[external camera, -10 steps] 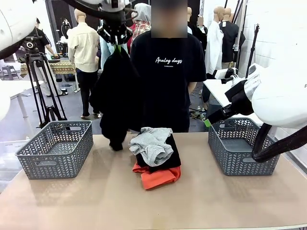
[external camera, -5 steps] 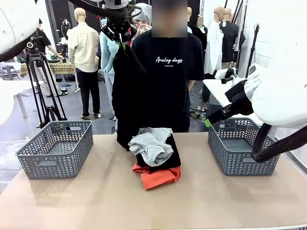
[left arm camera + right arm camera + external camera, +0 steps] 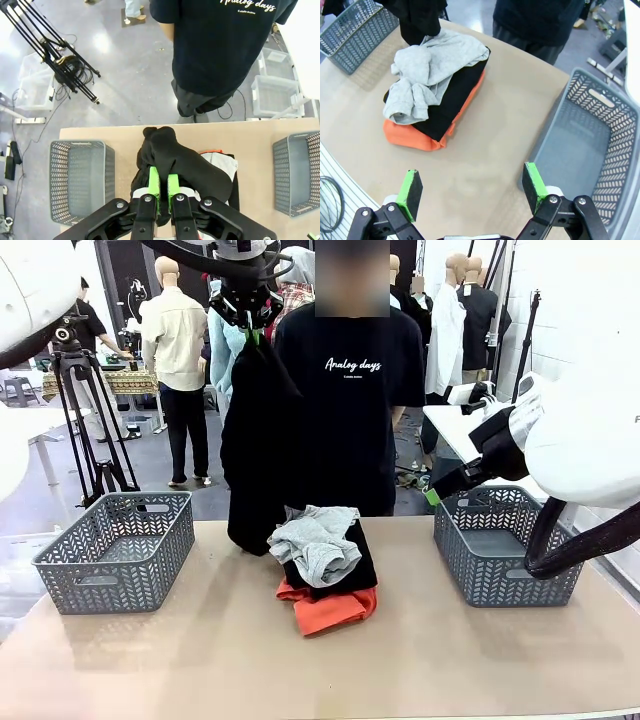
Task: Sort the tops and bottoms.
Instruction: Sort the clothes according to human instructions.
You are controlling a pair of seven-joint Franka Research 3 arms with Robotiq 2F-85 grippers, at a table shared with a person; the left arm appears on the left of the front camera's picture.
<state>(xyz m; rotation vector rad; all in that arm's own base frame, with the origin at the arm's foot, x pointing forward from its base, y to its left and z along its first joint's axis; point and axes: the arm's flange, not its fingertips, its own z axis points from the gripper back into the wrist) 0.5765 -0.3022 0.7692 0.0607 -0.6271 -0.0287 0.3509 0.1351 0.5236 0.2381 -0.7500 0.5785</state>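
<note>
Swung slightly right since before, pinching the long black garment (image 3: 255, 450) high over the table (image 3: 200, 660) in left hand (image 3: 247, 332); right hand (image 3: 472, 187) spread, empty.

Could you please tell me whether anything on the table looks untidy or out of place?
The light grey garment lies crumpled and askew atop the folded black and orange pile, spilling over its edge. Otherwise nothing odd: the left pincer holds a black garment aloft.
</note>
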